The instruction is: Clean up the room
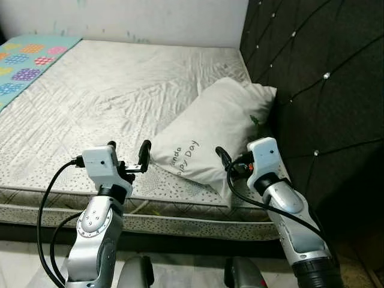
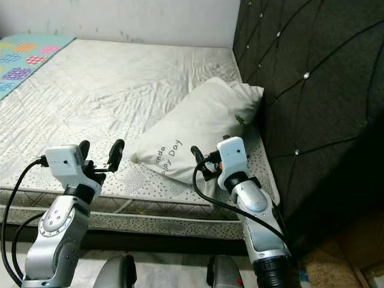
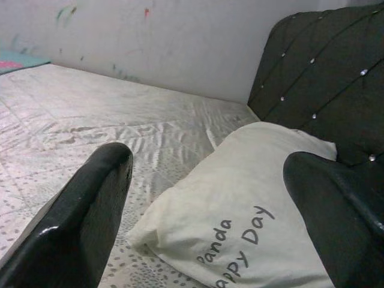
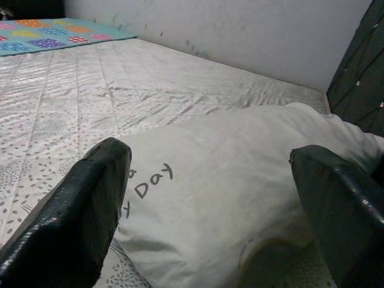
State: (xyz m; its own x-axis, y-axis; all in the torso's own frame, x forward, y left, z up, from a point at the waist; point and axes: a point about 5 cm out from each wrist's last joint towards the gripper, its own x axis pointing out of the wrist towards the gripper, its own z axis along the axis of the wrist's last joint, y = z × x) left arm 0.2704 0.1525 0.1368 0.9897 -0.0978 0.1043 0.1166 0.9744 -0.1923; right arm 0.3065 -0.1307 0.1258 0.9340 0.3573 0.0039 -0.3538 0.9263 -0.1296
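A white pillow [image 1: 213,129] printed with "Panda Happy Day" lies slanted on the bed's right side, its far end against the dark headboard [image 1: 318,78]. My left gripper [image 1: 128,152] is open at the mattress's near edge, just left of the pillow's lower corner. In the left wrist view its fingers [image 3: 84,222] frame that corner of the pillow [image 3: 252,210]. My right gripper [image 2: 210,150] is open at the pillow's near right edge. The right wrist view has the pillow [image 4: 228,192] between the two fingers [image 4: 78,222], close in front.
The mattress [image 1: 108,102] has a rumpled pale sheet and runs back to a white wall. A turquoise blanket [image 1: 24,60] with coloured patches lies at its far left. The tufted headboard stands close on the right. Pale floor [image 1: 24,264] lies below the bed's near edge.
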